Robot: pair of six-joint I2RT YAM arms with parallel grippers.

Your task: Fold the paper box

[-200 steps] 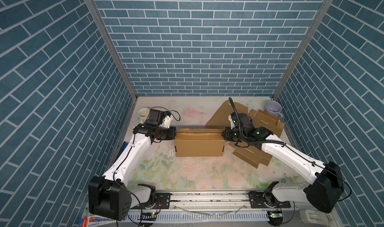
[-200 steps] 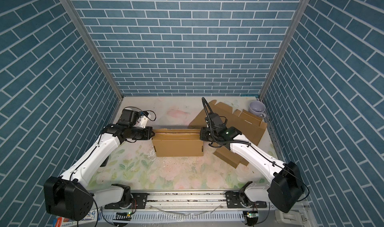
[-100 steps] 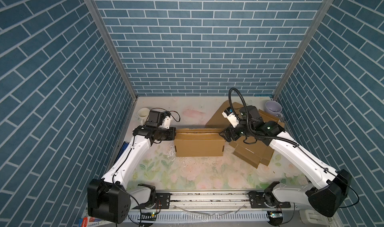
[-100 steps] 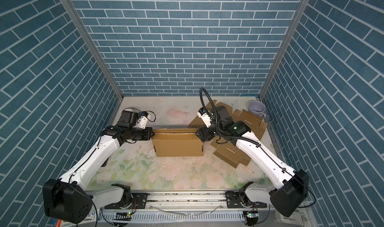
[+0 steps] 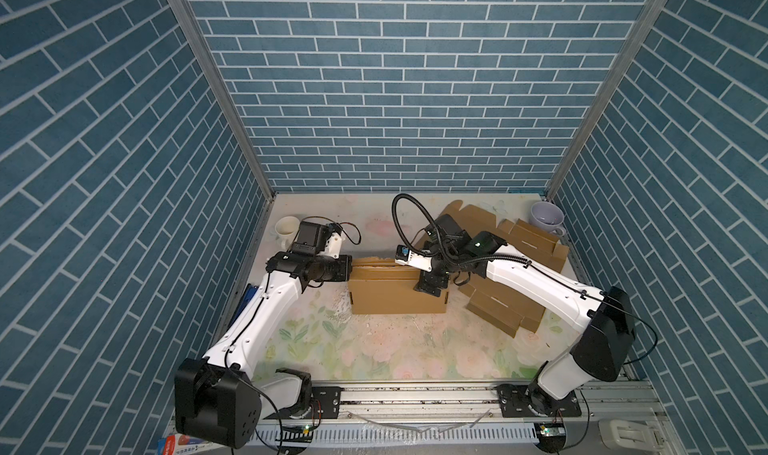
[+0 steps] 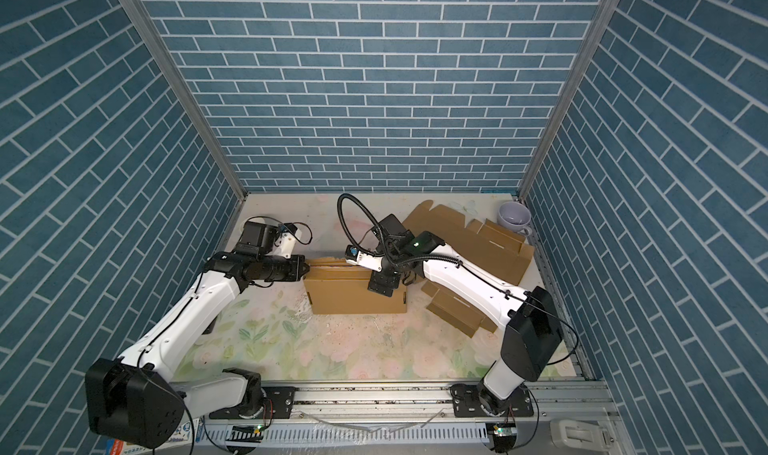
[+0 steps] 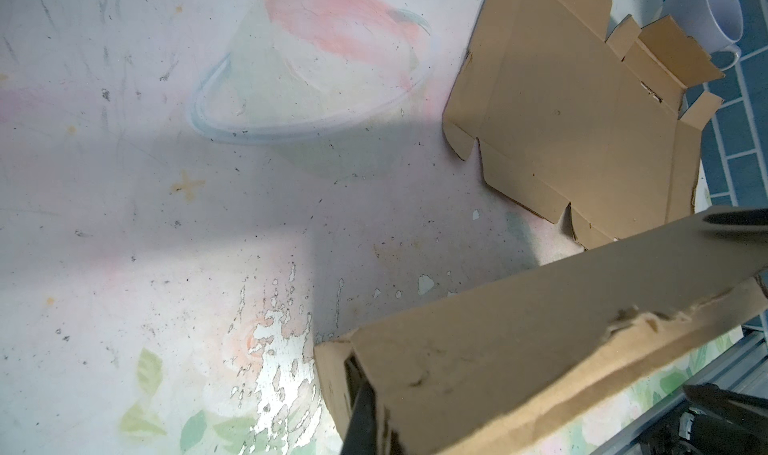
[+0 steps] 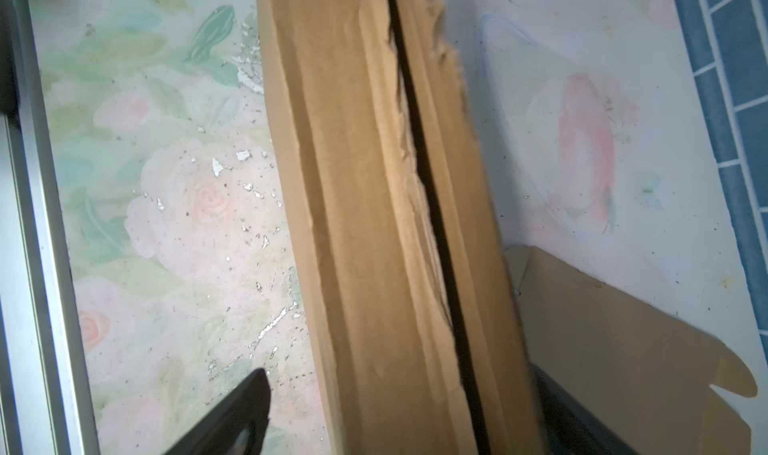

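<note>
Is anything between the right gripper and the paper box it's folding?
Nothing visible. The right gripper hangs open at the right end of the paper box, with the folded walls between its jaws.

Robotics lab test cell: blue brick-print panels on aluminium posts enclosed floral-print tabletop; white arms sat mounted on metal rail.

Folded brown paper box stands centrally, top seam gaping.
</note>
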